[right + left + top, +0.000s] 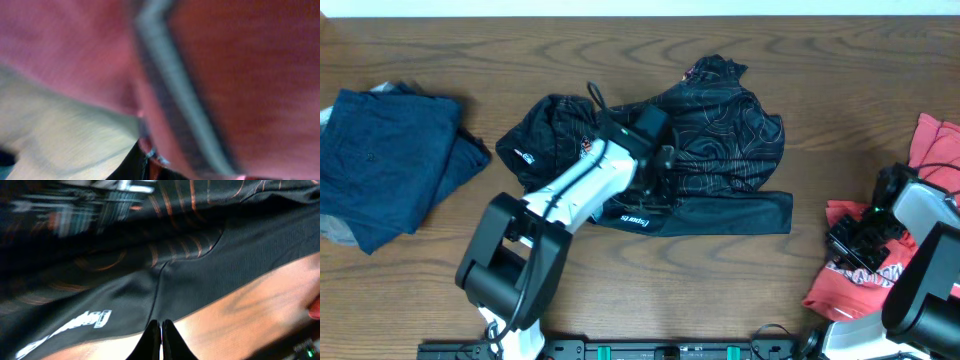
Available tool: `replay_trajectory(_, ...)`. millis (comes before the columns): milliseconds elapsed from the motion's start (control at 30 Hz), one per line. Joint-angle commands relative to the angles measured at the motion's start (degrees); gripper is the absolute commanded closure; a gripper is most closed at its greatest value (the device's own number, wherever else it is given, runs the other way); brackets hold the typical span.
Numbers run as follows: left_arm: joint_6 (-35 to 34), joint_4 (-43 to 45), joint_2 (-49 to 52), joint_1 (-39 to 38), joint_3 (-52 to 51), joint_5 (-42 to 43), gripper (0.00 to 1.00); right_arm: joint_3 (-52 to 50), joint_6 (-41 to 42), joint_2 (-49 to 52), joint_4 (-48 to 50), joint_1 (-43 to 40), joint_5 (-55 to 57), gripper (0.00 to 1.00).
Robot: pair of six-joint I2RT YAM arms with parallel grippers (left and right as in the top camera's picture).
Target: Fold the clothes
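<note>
While the black shirt (720, 140) lies bunched and uneven at the middle of the bench (740, 300), nearer its far edge, with a long strip of hem (740, 212) stretched flat toward the right along its near side, the step in hand looks like spreading it flat before any fold. The left fingers (157, 339) are pressed together right at that hem, by the white lettering (92, 319); whether a thin layer of cloth is nipped between them I cannot tell. To do this well, they should take one layer only, pull low and slow toward the near edge, and stop once the wrinkles run out, so the heap opens instead of sliding whole. The right fingers (855, 245) rest on the red T-shirt (940, 140) at the right edge, its cloth filling their camera; spread or closed, I cannot tell. They would best leave it and pin the black shirt's far side.
</note>
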Motion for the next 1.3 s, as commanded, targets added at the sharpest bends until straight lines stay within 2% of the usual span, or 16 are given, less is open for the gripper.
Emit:
replay_trajectory(0,-4.28,2.29,0.22,-1.31,-2.34,-0.13,0.94,-2.27,6.01,2.08,2.69,-4.55,14.86,0.84)
replay_trajectory(167,-4.9,6.21,0.42,-1.77,-5.01,-0.79,0.93,0.76,5.2,2.08,3.34,-13.09,9.64,0.84)
replay_trajectory(233,-5.51,7.17,0.57,-1.73,-5.73,-1.66,0.92,2.75,0.59,2.05,3.56,-14.86,4.26,0.83)
replay_trajectory(267,-6.4,7.3,0.61,-1.75,-5.9,-2.54,0.86,3.93,-2.62,1.95,3.67,-15.26,0.7,0.82)
replay_trajectory(333,-7.52,7.3,0.92,-1.75,-5.9,-3.23,0.66,6.16,-8.46,1.53,3.52,-15.17,-6.69,0.79)
replay_trajectory(467,-7.89,6.67,2.1,-1.75,-5.9,-3.3,0.64,8.85,-13.84,-0.59,2.84,-13.9,-18.51,0.78)
replay_trajectory(667,-8.31,0.07,4.22,-1.36,-5.9,-3.13,0.67,9.53,-17.53,-6.6,2.8,-9.77,-21.22,0.73)
replay_trajectory(800,-6.56,-8.24,4.22,1.16,-5.9,-5.6,0.8,9.53,-18.78,-10.36,2.12,-6.56,-21.22,0.67)
replay_trajectory(900,-5.97,-12.31,4.22,5.86,-5.9,-11.13,0.94,9.53,-18.97,-11.74,1.95,-4.5,-21.2,0.66)
replay_trajectory(1033,-5.66,-11.98,4.22,15.21,-5.88,-16.74,0.94,9.53,-19.41,-11.89,1.22,-2.49,-21.11,0.66)
replay_trajectory(1200,-4.24,-9.88,4.22,26.88,-5.88,-16.24,0.94,9.53,-19.39,-11.87,0.52,-0.59,-19.02,0.66)
replay_trajectory(1267,-1.4,-8.66,4.22,30.42,-5.88,-15.19,0.94,9.53,-19.39,-11.87,0.5,-0.33,-18.8,0.66)
